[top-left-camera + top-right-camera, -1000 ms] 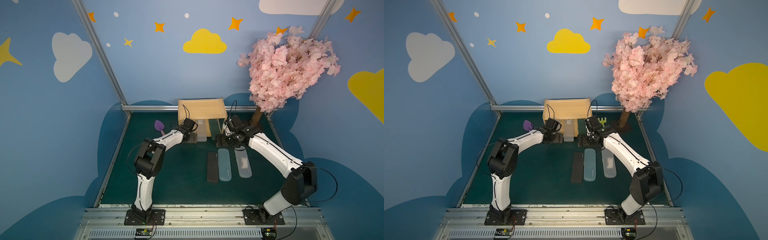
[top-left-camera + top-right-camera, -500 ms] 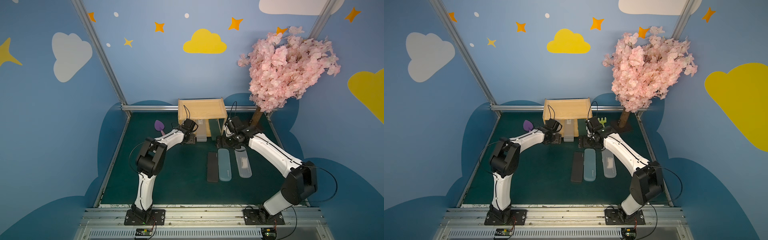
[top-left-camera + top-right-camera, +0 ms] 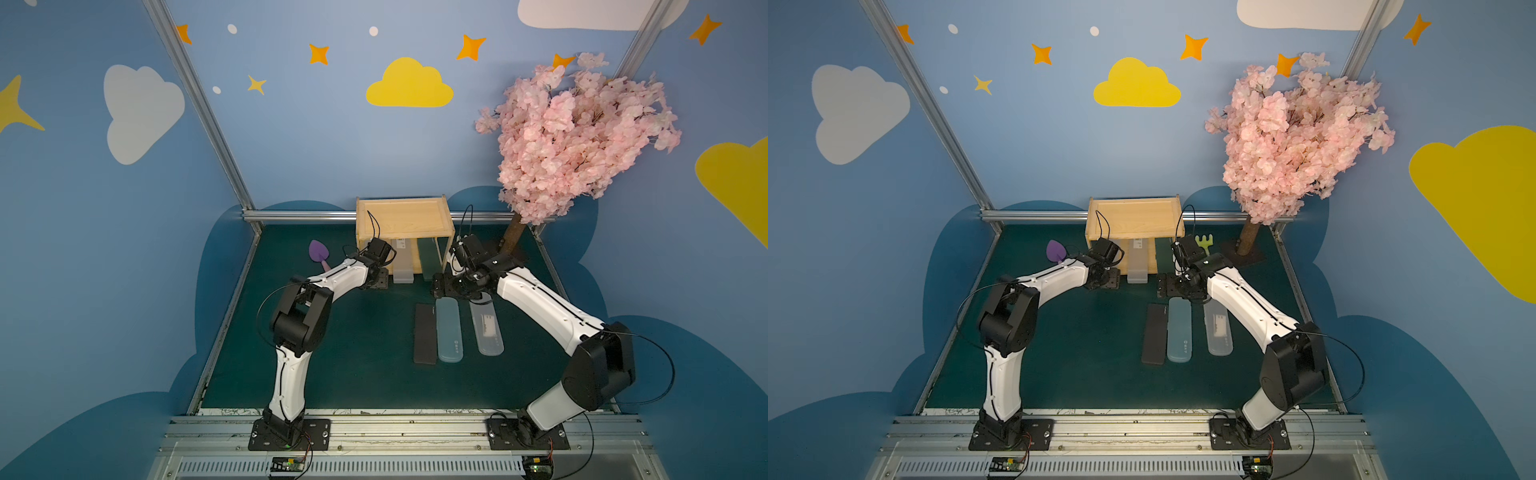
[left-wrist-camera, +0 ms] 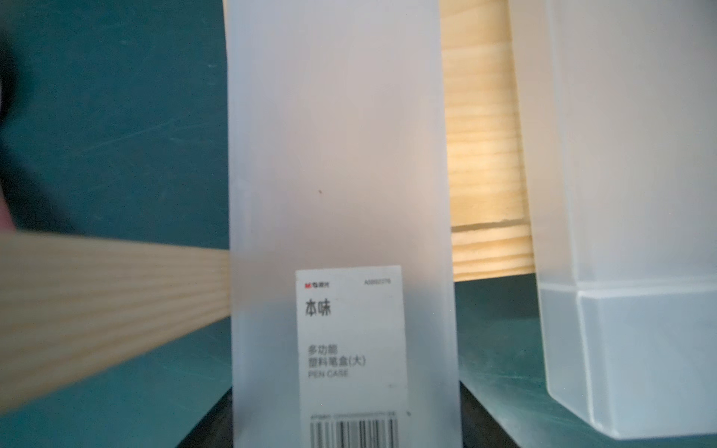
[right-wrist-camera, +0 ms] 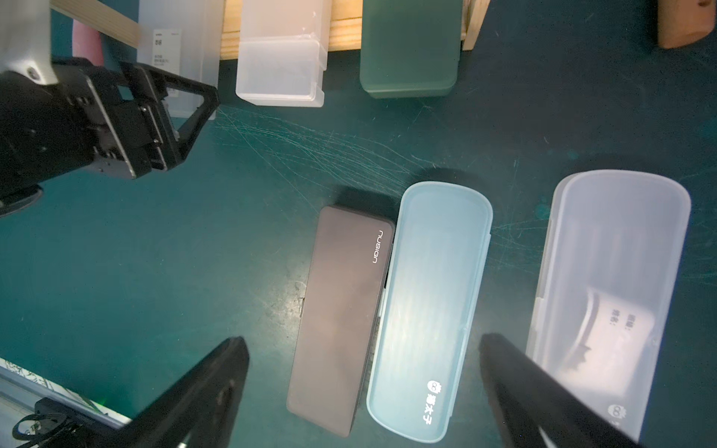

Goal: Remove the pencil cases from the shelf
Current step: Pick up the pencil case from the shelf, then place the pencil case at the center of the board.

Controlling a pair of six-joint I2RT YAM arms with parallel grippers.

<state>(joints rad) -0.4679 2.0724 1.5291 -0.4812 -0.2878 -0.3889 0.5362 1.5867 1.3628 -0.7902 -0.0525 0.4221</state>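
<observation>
At centre frame, by the pale-wood shelf, your left gripper seems clamped on a flat frosted case; your right gripper gapes wide, empty.

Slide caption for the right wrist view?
Open right gripper above black case, teal case and clear case, already off the shelf.
</observation>
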